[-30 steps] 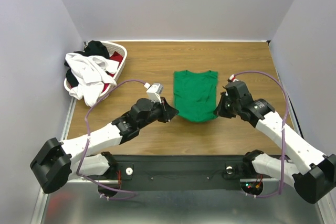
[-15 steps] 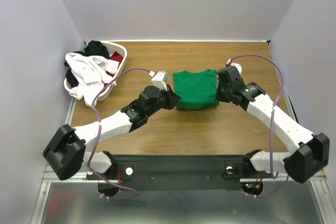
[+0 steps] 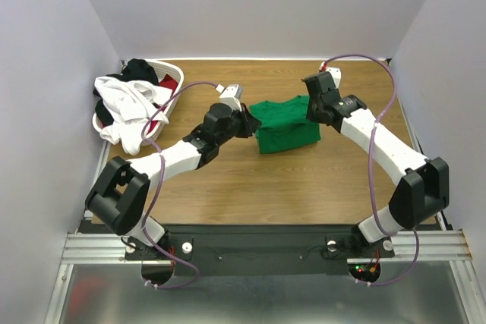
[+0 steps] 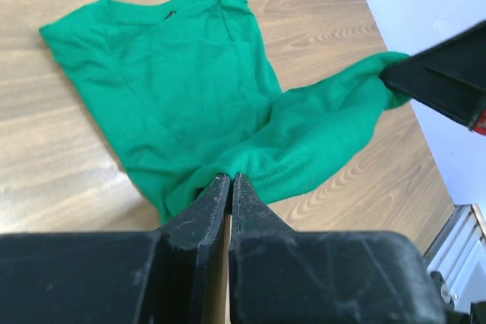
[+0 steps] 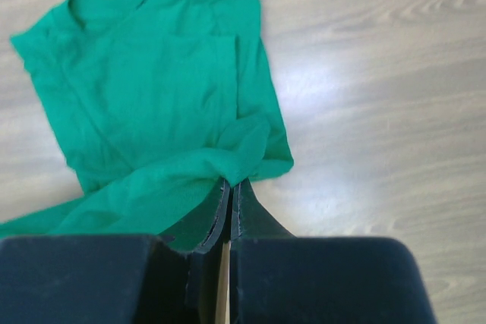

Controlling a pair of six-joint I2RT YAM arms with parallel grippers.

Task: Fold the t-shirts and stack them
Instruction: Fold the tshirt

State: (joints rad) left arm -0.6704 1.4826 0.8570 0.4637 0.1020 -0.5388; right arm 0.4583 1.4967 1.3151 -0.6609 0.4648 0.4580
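Setting: a brown wood-grain bench [image 3: 304,187] boxed in by plain pale grey walls [image 3: 258,5] on three sides.
Left hand [image 4: 230,180]: fingers pressed together, pinching one corner of the hem of a bright green short-sleeved cloth t-shirt [image 3: 285,123].
Right hand [image 5: 229,186]: fingers likewise closed tight, clamped on the other corner of the same hem.
Green t-shirt, position: between the two hands. The pinched hem hangs as a loose band from one hand to the other, raised off the bench. Beyond both sets of fingertips the chest, collar and sleeves lie flat on the wood, collar farthest from the hands.
Fold: the raised hem sits above the shirt's lower body, so the cloth is doubled there.
Other shirts: a crumpled white shirt [image 3: 125,108], a black shirt [image 3: 140,70] and a red shirt [image 3: 168,83] are heaped together, well apart from the left hand on its outer side.
Container: that heap fills a white lattice laundry basket [image 3: 181,81]; the white shirt spills over its near rim onto the bench.
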